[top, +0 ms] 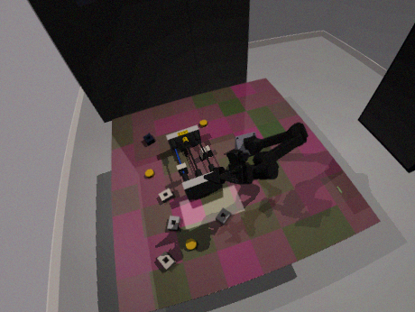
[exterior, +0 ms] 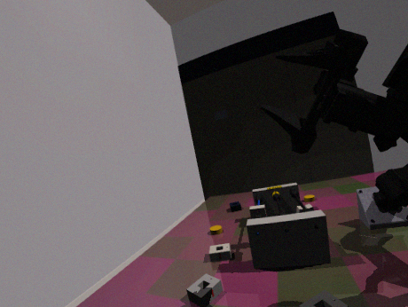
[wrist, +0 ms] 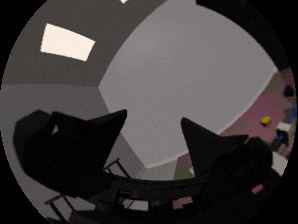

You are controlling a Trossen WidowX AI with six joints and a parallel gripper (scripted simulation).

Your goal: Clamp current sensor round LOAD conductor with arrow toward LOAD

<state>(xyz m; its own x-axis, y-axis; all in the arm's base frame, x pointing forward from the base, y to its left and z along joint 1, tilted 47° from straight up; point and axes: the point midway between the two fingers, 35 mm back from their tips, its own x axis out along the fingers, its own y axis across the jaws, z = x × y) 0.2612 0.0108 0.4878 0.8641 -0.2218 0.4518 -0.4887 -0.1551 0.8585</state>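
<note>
Landmark: the near end block (top: 198,185) (exterior: 288,241) of the conductor frame. Gripper (top: 214,175) (exterior: 269,82) (wrist: 154,116) spread wide, nothing between its fingers. Top view puts it over the block's edge; only the exterior view gives the height, well above the block.

Conductors run from the block to a far end block (top: 182,135) (exterior: 276,188) with yellow markings, lettering too small to read. A blue conductor (top: 178,156) is among them. Two white-topped pieces, one left (top: 181,168) (exterior: 257,209), one right (top: 206,151) (exterior: 304,208), sit between the end blocks.

Task's sensor: cannot be told for certain. Pale holed blocks lie to the block's left and on its near side; top view shows four, including a grey one (top: 223,216) (exterior: 323,300), cut by the exterior frame. A small dark-blue piece (top: 149,139) (exterior: 235,206) (wrist: 288,90) stands beyond the block, to its left.

Yellow discs: top view shows three around the block, wrist view one (wrist: 266,121).
</note>
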